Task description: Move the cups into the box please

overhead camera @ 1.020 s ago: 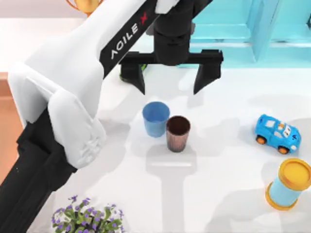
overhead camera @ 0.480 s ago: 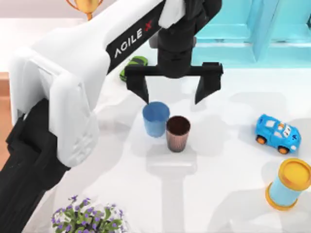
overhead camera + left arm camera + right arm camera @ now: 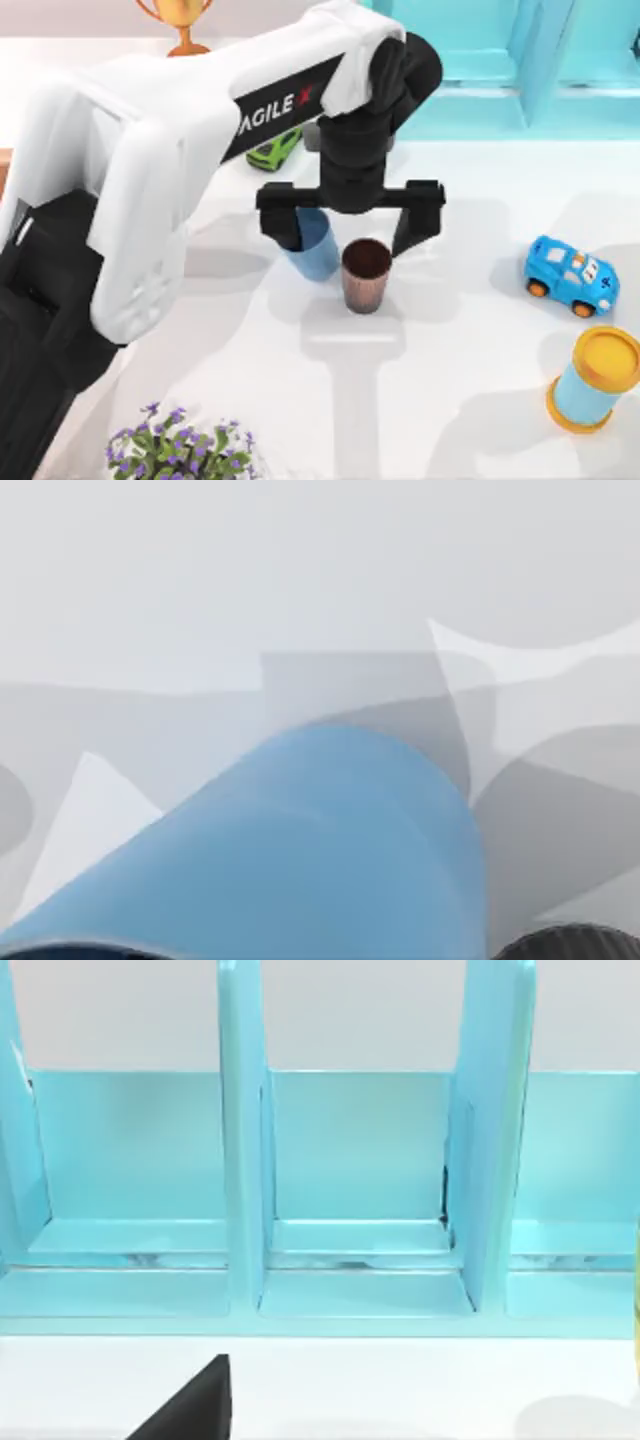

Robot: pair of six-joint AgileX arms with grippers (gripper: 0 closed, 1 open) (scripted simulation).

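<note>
The light blue cup (image 3: 320, 253) and the dark reddish-brown cup (image 3: 366, 274) stand side by side at the table's middle, the blue one tilted to the left. My left gripper (image 3: 350, 222) is open and lowered over them. One finger covers the blue cup's far left rim, and the other stands just right of the brown cup. In the left wrist view the blue cup (image 3: 330, 850) looms close, with the brown cup's dark rim (image 3: 575, 945) at the corner. A sliver of the box (image 3: 3, 170) shows at the table's left edge, behind my left arm. A black part of my right gripper (image 3: 190, 1405) faces the shelf.
A turquoise shelf unit (image 3: 480, 60) runs along the back right. On the right are a blue toy car (image 3: 572, 276) and a blue cylinder with a yellow lid (image 3: 595, 380). A green toy car (image 3: 272, 152), a trophy (image 3: 183, 25) and flowers (image 3: 180, 445) sit nearby.
My left gripper has come forward and down from behind the cups and now straddles them, still open. The blue cup has tilted to the left; the brown cup has not moved.
</note>
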